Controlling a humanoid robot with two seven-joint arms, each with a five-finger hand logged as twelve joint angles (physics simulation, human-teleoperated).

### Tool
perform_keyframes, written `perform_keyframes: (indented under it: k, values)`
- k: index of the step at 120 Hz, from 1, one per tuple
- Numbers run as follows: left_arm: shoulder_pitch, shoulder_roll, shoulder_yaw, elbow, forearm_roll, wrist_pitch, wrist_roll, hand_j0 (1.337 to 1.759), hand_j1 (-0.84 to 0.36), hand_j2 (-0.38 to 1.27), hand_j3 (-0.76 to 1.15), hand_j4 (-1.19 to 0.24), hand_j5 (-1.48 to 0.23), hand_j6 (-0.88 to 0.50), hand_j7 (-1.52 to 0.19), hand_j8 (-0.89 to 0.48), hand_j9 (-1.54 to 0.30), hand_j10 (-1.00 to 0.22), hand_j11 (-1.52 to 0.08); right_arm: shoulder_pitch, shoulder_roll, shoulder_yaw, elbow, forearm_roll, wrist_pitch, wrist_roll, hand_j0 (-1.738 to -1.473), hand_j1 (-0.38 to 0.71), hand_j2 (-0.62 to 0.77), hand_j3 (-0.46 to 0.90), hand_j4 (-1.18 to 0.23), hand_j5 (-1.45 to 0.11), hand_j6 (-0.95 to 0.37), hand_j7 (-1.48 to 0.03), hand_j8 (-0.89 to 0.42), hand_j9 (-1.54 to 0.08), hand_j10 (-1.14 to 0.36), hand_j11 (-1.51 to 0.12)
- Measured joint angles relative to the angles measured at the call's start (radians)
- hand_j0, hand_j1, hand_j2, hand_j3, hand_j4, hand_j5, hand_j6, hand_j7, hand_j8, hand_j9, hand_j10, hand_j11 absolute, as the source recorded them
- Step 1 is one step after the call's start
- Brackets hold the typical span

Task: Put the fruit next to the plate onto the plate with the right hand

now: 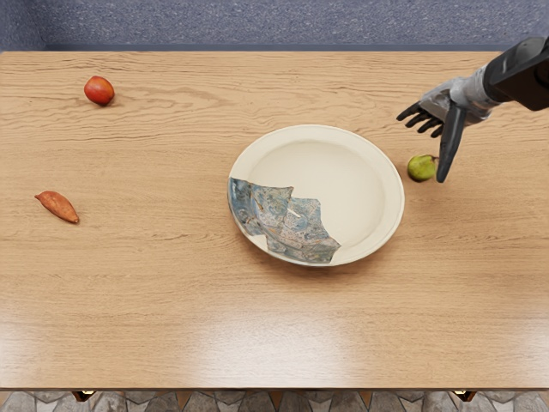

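Observation:
A small green pear-like fruit lies on the wooden table just right of the cream plate. The plate carries a blue-grey patterned patch on its front left. My right hand comes in from the right edge and hovers just above and right of the fruit. Its fingers are spread, the thumb points down beside the fruit, and it holds nothing. The left arm is out of view.
A red apple sits at the far left back of the table. An orange sweet potato lies at the left, nearer the front. The table's far edge runs along the top of the view.

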Motion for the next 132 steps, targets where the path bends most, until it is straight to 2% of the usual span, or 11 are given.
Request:
perform_keyframes:
  k: [9, 28, 51, 91, 132]
  values:
    - [0.001, 0.000, 0.000, 0.000, 0.000, 0.000, 0.000, 1.658, 0.32, 0.00, 0.00, -0.02, -0.03, -0.02, -0.03, -0.02, -0.03, -0.02, -0.03, 0.003, 0.012, -0.019, 0.035, -0.067, -0.049, 0.000, -1.658, -0.35, 0.00, 0.00, 0.00, 0.00, 0.00, 0.00, 0.00, 0.00, 0.00, 0.00]
    - [0.002, 0.000, 0.000, 0.000, 0.000, 0.000, 0.000, 1.658, 0.32, 0.00, 0.00, -0.02, -0.03, -0.02, -0.03, -0.02, -0.03, -0.02, -0.03, 0.017, 0.030, -0.087, 0.122, -0.168, -0.280, 0.000, -1.658, -0.35, 0.00, 0.00, 0.00, 0.00, 0.00, 0.00, 0.00, 0.00, 0.00, 0.00]
    - [0.002, 0.000, 0.000, 0.000, 0.000, 0.000, 0.000, 1.658, 0.32, 0.00, 0.00, -0.02, -0.03, -0.02, -0.03, -0.02, -0.03, -0.02, -0.03, 0.018, 0.057, -0.188, 0.197, -0.224, -0.494, 0.000, -1.658, -0.35, 0.00, 0.00, 0.00, 0.00, 0.00, 0.00, 0.00, 0.00, 0.00, 0.00]
    - [0.002, 0.000, 0.000, 0.000, 0.000, 0.000, 0.000, 1.658, 0.32, 0.00, 0.00, -0.02, -0.03, -0.02, -0.03, -0.02, -0.03, -0.02, -0.03, -0.008, 0.128, -0.337, 0.214, -0.240, -0.710, 0.000, -1.658, -0.22, -0.02, 0.00, -0.11, -0.14, -0.11, -0.14, -0.11, -0.14, -0.11, -0.14]
    - [0.002, 0.000, 0.000, 0.000, 0.000, 0.000, 0.000, 1.658, 0.32, 0.00, 0.00, -0.02, -0.03, -0.02, -0.03, -0.02, -0.03, -0.02, -0.03, -0.054, 0.181, -0.411, 0.203, -0.265, -0.853, 0.000, -1.658, -0.10, -0.04, 0.00, -0.21, -0.27, -0.21, -0.27, -0.21, -0.27, -0.21, -0.27]
